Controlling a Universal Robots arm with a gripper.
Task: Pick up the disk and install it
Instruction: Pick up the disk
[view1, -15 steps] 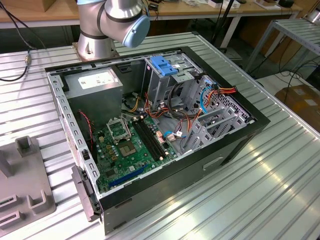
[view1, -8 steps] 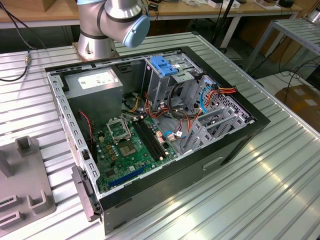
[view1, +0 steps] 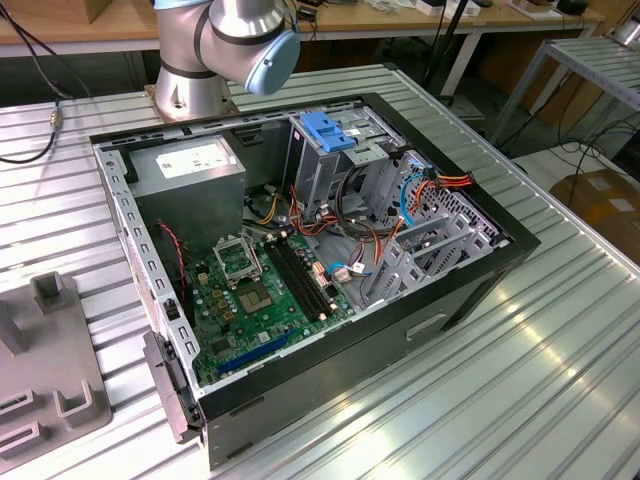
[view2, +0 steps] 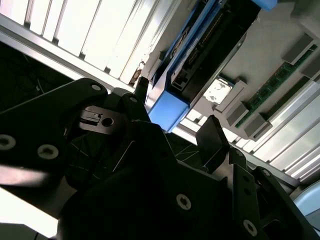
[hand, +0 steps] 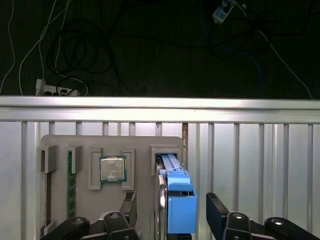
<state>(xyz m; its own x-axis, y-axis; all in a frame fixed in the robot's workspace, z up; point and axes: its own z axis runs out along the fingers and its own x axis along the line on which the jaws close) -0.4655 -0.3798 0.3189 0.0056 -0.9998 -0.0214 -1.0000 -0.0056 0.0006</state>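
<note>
The disk (hand: 175, 200) stands on edge in a slot of a grey fixture plate (hand: 90, 145), its blue rail facing the camera. In the second wrist view the disk (view2: 200, 55) shows its dark side and a blue rail end. My gripper (hand: 172, 214) is open and straddles the disk. One black finger (hand: 129, 207) is on each side, with a gap to the blue rails. The second wrist view also shows the gripper (view2: 176, 117) with the fingers (view2: 212, 140) spread beside the blue end. The open computer case (view1: 300, 250) lies on the ribbed metal table.
The fixture plate also holds a processor chip (hand: 113, 168) and a green memory stick (hand: 70, 185). Beyond the table edge (hand: 160, 107) lies dark floor with cables. Inside the case are a blue-handled drive cage (view1: 330, 130), a power supply box (view1: 190, 165) and a motherboard (view1: 260, 290). The arm's base (view1: 225, 40) stands behind the case.
</note>
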